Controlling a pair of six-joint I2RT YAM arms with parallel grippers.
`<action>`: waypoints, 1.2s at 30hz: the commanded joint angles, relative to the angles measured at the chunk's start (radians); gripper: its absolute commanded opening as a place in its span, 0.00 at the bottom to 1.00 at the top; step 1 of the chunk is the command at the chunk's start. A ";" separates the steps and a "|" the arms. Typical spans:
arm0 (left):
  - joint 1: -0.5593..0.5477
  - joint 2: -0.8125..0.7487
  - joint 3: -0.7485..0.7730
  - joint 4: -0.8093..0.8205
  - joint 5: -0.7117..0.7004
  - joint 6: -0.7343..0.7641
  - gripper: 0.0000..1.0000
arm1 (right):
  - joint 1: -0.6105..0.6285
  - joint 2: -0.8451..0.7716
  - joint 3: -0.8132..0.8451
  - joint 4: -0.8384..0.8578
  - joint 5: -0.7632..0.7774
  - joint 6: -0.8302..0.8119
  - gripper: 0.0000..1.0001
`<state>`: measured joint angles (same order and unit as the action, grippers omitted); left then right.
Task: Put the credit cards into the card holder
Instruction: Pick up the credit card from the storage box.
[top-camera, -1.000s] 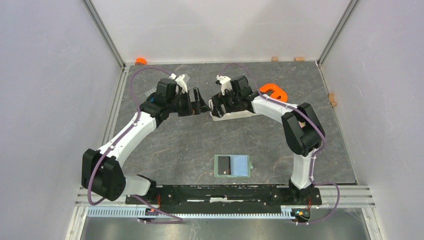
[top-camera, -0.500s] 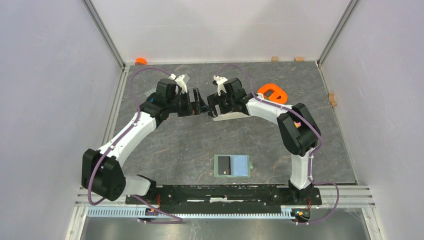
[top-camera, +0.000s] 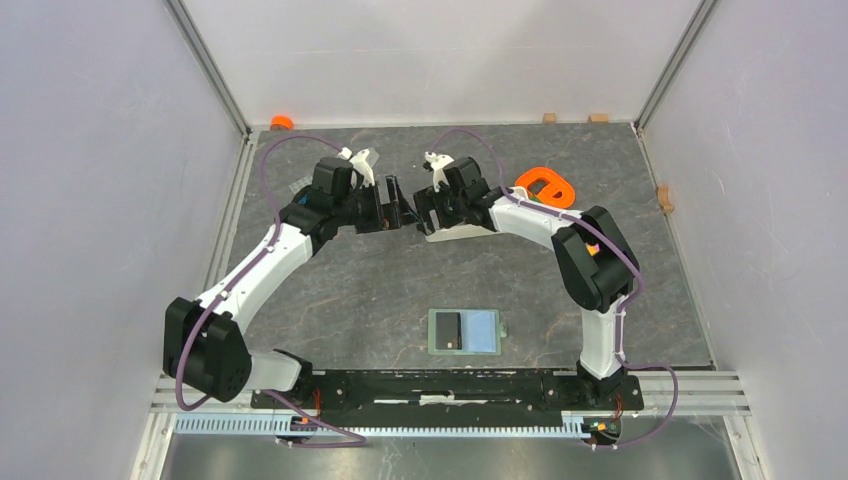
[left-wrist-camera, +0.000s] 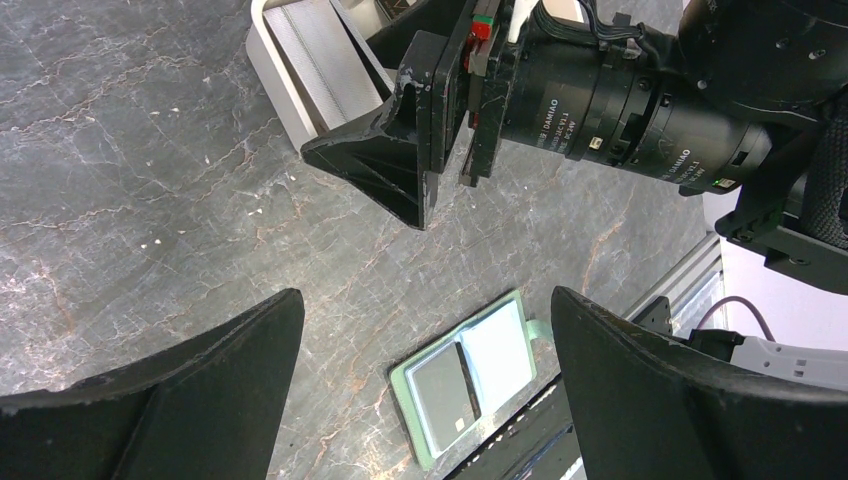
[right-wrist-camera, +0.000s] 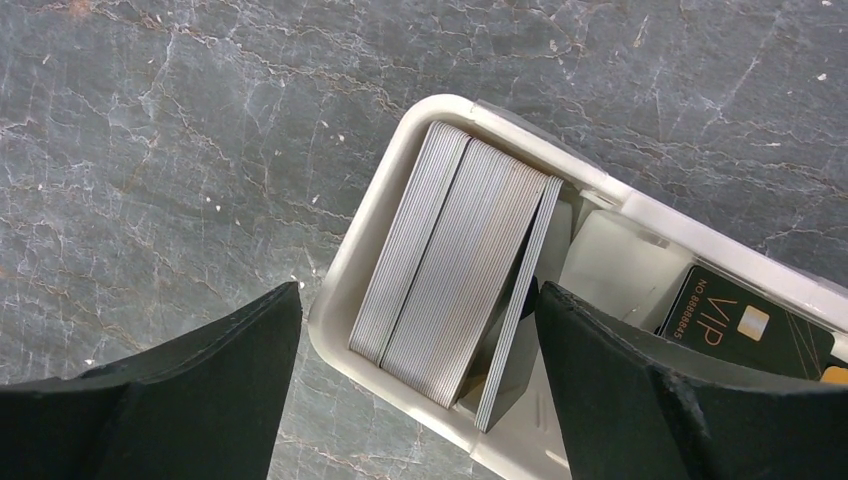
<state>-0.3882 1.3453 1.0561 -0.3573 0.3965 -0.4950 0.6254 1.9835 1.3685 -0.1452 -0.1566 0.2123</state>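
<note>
The sage-green card holder (top-camera: 465, 331) lies open near the front of the table, pale blue inside, with one black card (top-camera: 449, 330) in its left half. It also shows in the left wrist view (left-wrist-camera: 500, 345) with the card (left-wrist-camera: 447, 392). A stack of credit cards (right-wrist-camera: 450, 270) stands on edge in the left end of a white tray (right-wrist-camera: 345, 280); a black VIP card (right-wrist-camera: 735, 325) lies further along it. My right gripper (right-wrist-camera: 418, 290) is open over that stack, empty. My left gripper (left-wrist-camera: 428, 300) is open and empty, facing the right gripper (top-camera: 425, 208) closely.
The white tray (top-camera: 470, 232) lies at the back centre under the right wrist. An orange tool (top-camera: 546, 185) sits behind it to the right. A small orange piece (top-camera: 281, 122) and wooden blocks (top-camera: 549, 117) lie along the back wall. Both arms (top-camera: 300, 235) meet near the tray.
My right gripper has shifted a little to the left along the tray, closer to my left gripper. The left arm and the card holder have not moved.
</note>
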 joint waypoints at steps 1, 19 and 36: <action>0.003 -0.028 -0.004 0.031 0.013 0.026 0.99 | 0.017 -0.046 0.039 0.019 -0.030 0.010 0.89; 0.006 -0.030 -0.004 0.031 0.012 0.026 0.99 | 0.019 -0.063 0.031 0.039 -0.078 0.024 0.81; 0.006 -0.026 -0.005 0.031 0.013 0.026 0.99 | 0.025 0.050 0.093 -0.058 0.034 0.005 0.98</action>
<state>-0.3874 1.3453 1.0531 -0.3573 0.3965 -0.4950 0.6411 1.9953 1.4033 -0.2047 -0.0898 0.2073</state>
